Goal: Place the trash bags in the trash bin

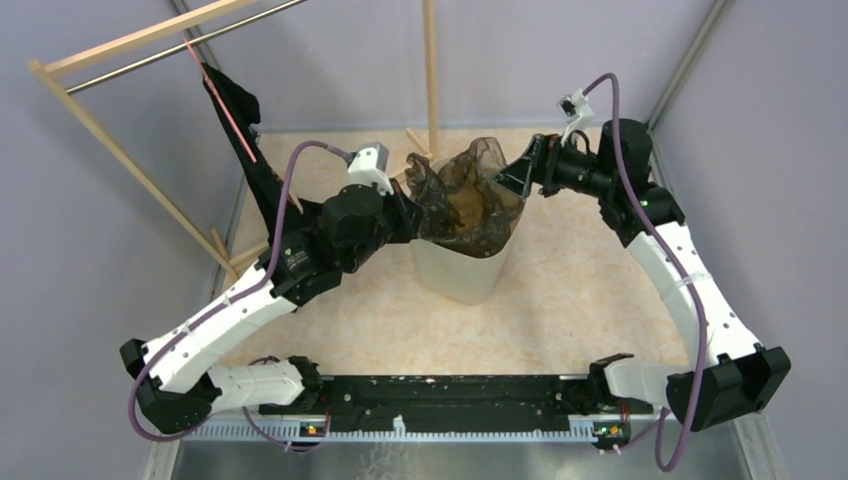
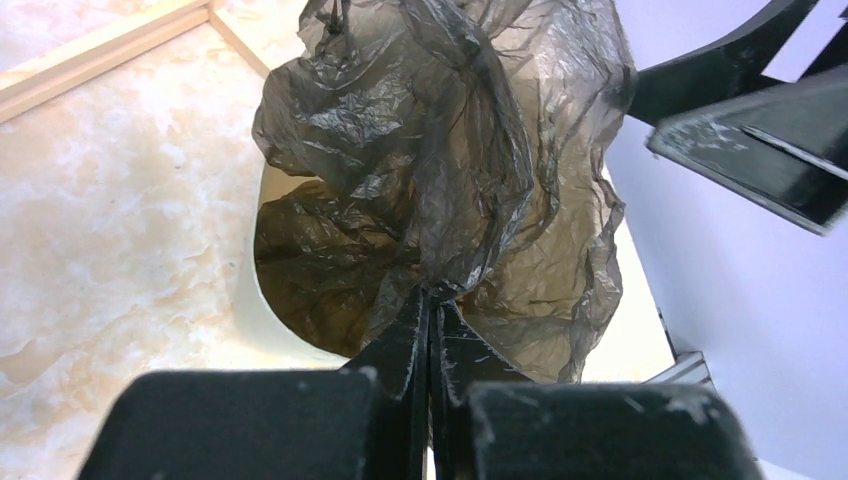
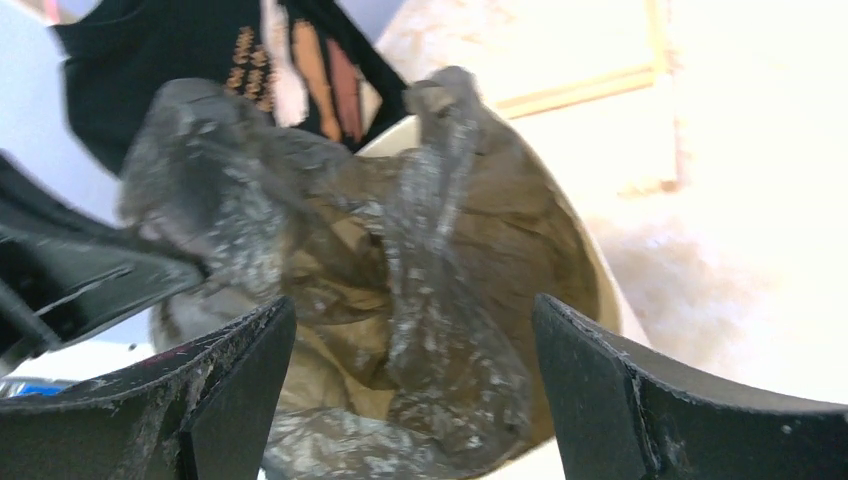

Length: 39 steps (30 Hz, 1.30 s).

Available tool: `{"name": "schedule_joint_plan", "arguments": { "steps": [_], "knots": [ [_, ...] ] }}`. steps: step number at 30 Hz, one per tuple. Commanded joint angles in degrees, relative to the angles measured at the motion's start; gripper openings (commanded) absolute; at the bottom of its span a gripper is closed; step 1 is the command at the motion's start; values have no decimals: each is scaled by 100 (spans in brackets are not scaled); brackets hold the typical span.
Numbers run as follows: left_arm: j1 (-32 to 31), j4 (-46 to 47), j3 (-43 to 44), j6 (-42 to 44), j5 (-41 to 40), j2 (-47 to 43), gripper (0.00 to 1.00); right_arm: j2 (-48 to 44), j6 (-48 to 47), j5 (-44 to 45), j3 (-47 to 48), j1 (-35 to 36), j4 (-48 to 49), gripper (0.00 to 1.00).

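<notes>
A cream trash bin (image 1: 462,272) stands mid-table. A thin, dark translucent trash bag (image 1: 468,190) is draped into its mouth and bunches up above the rim. My left gripper (image 1: 412,218) is at the bin's left rim, shut on a pinched fold of the trash bag (image 2: 440,180), as its own view shows (image 2: 432,292). My right gripper (image 1: 515,172) hangs open just off the bin's right rim. The trash bag (image 3: 400,300) lies beyond its tips (image 3: 415,330), with nothing gripped. The bin's rim (image 3: 595,270) shows behind the bag.
A wooden rack (image 1: 150,60) stands at the back left with a black garment (image 1: 240,130) hanging from it. A wooden post (image 1: 431,70) rises behind the bin. Grey walls close in the marbled tabletop (image 1: 580,290) on both sides.
</notes>
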Motion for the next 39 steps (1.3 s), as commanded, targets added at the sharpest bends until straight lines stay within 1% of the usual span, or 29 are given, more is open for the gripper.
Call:
{"name": "schedule_joint_plan", "arguments": {
  "steps": [1, 5, 9, 12, 18, 19, 22, 25, 26, 28, 31, 34, 39],
  "knots": [
    [32, 381, -133, -82, 171, -202, 0, -331, -52, 1166, 8, 5, -418, 86],
    [68, 455, -313, -136, 255, -319, 0, -652, -46, 1441, -397, 5, -347, 81],
    [78, 571, -484, -205, 365, -445, 0, -659, -5, 1363, -576, 4, -158, 70],
    [78, 589, -557, -230, 375, -501, 0, -599, -10, 1342, -706, 5, 228, 61],
    [87, 609, -639, -294, 480, -559, 0, -382, 176, 700, -861, 3, 751, 52],
    [87, 613, -660, -304, 483, -576, 0, -380, 197, 707, -896, 5, 790, 47],
    [87, 596, -724, -325, 491, -635, 0, -411, 243, 936, -879, 5, 699, 29],
    [87, 574, -854, -414, 554, -738, 0, -552, 394, 1362, -784, 5, 334, 4],
    [87, 578, -921, -455, 598, -795, 0, -618, 446, 1514, -762, 5, 138, 0],
    [87, 526, -1055, -554, 660, -920, 0, -797, 499, 1635, -811, 5, -99, 0],
    [93, 413, -1322, -707, 656, -1161, 0, -1076, 593, 1564, -928, 5, -380, 0],
    [96, 368, -1581, -866, 564, -1345, 0, -1300, 626, 1370, -1070, 10, -507, 0],
    [96, 390, -1877, -1050, 606, -1492, 0, -1567, 583, 1340, -1385, 5, -731, 0]
  ]
}}
